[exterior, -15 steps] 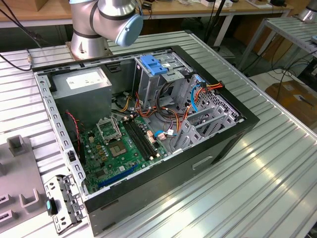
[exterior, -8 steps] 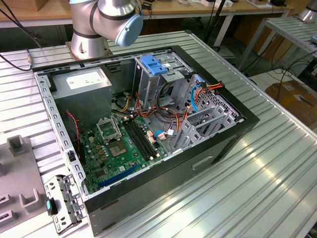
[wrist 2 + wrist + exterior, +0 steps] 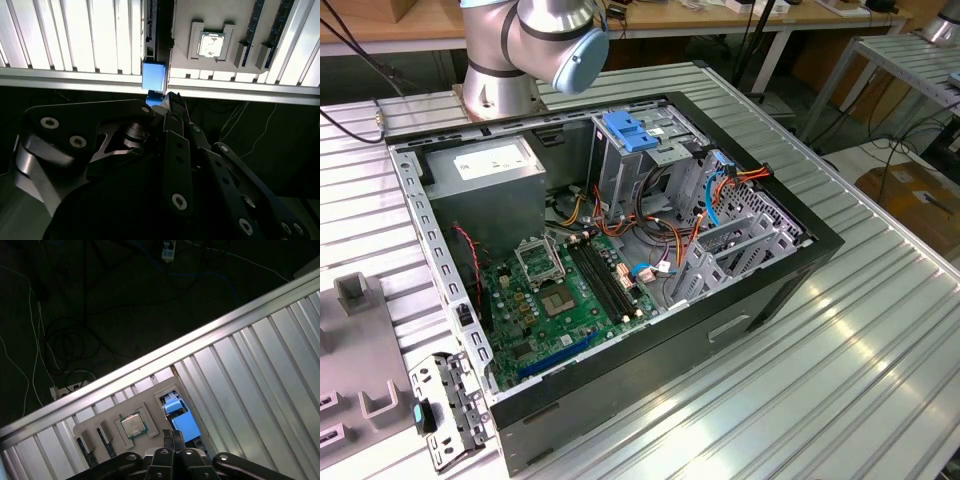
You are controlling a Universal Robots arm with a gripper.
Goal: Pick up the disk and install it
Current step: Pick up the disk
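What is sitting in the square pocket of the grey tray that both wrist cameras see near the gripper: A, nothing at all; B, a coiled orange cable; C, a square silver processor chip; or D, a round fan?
C: in both wrist views a square silver processor chip lies in a pocket of the grey tray, close to the gripper.
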